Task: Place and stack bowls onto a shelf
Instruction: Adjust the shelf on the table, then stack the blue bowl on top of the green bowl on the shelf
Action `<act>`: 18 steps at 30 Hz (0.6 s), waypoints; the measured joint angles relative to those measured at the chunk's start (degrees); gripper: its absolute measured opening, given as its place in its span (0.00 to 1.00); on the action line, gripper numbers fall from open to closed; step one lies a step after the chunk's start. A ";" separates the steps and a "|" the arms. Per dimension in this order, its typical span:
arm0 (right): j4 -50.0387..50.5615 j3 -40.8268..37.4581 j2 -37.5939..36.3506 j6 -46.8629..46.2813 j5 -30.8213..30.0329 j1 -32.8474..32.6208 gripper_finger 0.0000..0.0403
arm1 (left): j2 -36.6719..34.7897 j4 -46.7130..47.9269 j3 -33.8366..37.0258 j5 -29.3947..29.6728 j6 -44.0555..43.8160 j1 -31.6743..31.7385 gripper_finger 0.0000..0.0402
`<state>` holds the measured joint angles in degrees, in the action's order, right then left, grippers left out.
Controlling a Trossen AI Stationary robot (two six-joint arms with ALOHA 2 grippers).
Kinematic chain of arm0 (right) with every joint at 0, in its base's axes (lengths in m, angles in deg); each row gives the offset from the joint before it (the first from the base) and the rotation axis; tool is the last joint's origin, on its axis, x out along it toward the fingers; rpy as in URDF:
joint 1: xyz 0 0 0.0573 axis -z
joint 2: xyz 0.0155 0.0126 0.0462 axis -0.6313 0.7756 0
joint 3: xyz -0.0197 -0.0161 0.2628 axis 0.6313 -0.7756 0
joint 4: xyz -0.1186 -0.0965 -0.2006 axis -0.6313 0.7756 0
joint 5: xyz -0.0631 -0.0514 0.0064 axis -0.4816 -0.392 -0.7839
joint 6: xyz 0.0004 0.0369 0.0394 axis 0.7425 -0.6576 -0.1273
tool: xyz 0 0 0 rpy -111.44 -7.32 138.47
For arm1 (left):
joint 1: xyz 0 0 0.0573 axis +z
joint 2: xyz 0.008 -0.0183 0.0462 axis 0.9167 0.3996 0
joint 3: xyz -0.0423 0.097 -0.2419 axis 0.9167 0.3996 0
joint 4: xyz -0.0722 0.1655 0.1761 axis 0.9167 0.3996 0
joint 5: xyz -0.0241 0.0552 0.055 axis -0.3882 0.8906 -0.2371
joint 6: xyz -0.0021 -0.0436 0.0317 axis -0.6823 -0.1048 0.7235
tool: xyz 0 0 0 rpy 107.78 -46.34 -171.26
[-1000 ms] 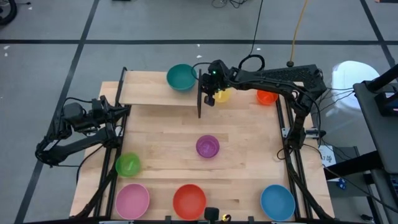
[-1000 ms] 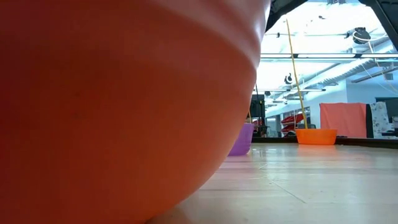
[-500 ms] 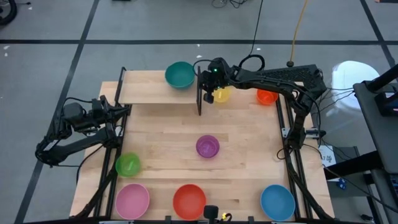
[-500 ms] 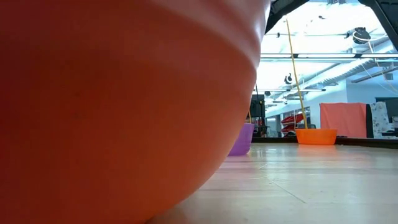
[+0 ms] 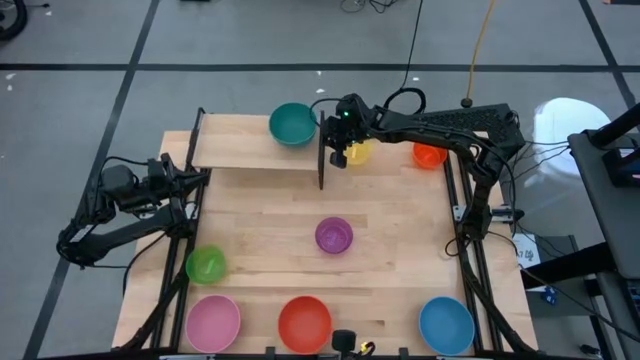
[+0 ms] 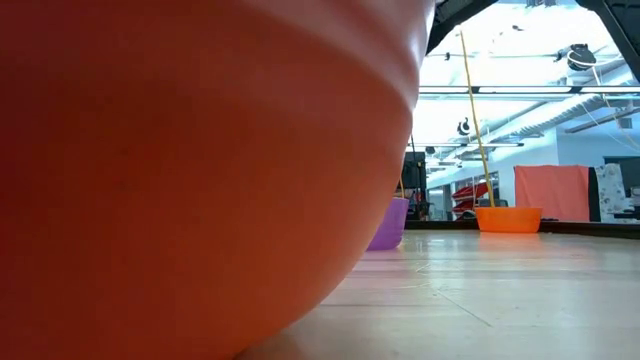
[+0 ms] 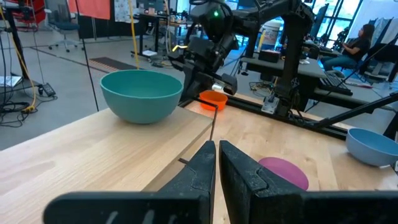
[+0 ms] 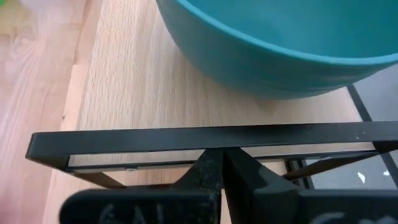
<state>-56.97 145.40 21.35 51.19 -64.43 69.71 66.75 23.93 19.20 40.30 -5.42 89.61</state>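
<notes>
A large round teal plastic bowl [image 5: 292,124] sits upright at the right end of the small raised light-wood shelf [image 5: 240,141], just beside its black upright end bar [image 5: 321,152].

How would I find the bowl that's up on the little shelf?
Look at the far edge of the wooden table, where a small raised shelf of light wood sits on a black frame. Near the shelf's right end, beside the black upright bar, stands the teal bowl. It is the only bowl on the shelf; all the others sit lower, on the table.
</notes>
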 joint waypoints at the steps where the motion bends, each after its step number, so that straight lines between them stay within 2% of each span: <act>1: 0.38 0.12 -0.02 0.01 0.00 0.15 0.00 | -0.01 -0.01 0.00 0.00 0.00 0.01 0.06; 8: 1.68 0.16 -0.04 1.49 -0.38 1.04 0.00 | -0.01 0.00 0.00 0.00 -0.02 0.00 0.06; 11: 3.76 0.16 -0.05 1.87 -4.95 1.47 0.00 | 0.00 0.00 0.00 0.00 -0.02 0.02 0.06; 18: 13.73 0.12 -3.85 3.03 -6.54 2.92 0.00 | 0.02 -0.42 0.00 -0.02 -1.97 0.00 0.06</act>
<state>-43.25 145.52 17.50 54.22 -70.97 72.63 66.76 23.51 19.20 40.28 -7.38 89.60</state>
